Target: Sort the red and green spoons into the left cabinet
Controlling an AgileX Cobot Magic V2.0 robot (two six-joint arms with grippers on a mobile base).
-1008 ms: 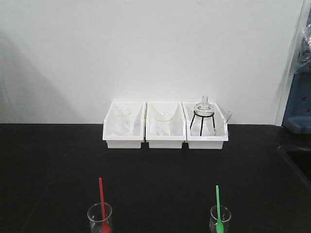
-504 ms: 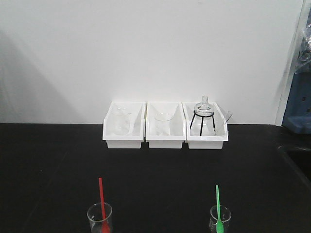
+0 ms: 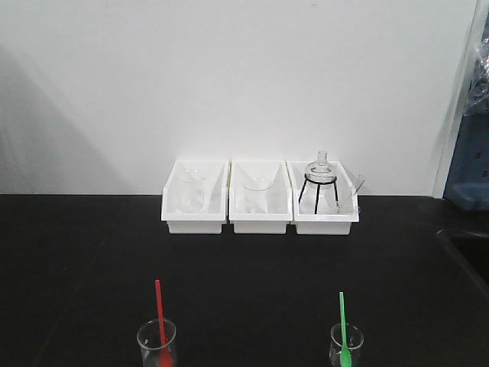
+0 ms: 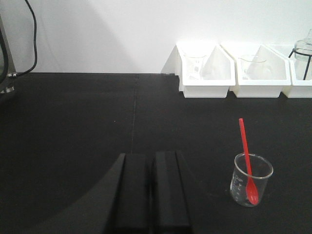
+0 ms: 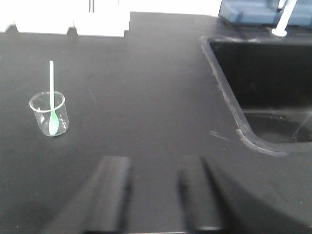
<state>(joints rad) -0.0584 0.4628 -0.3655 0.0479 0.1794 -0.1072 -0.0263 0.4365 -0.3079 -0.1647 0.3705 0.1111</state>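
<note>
Left hand [image 4: 151, 158]: fingers drawn together with only a thin slit between them, holding nothing, well above the black counter [image 4: 73, 122].
Right hand [image 5: 153, 165]: fingers spread wide, nothing between them.
Red spoon [image 4: 245, 146]: stands in a small glass beaker [image 4: 239, 178] on the counter, ahead of the left hand and off to its right, clearly apart from it.
Green spoon [image 5: 51, 92]: stands in its own beaker [image 5: 62, 114], ahead of the right hand and well to its left.
Red spoon axis: bowl down on the beaker floor, handle up over the rim, tilted slightly left and toward the back wall.
Green spoon axis: bowl down, handle nearly upright, aimed toward the wall.
Front view only: both spoons together, well apart, with three white bins [image 3: 260, 222] of glassware against the wall; neither hand appears.
Left wrist view only: the red spoon's bowl seen through the glass.
Right wrist view only: a sunken sink [image 5: 222, 83] to the right.
</note>
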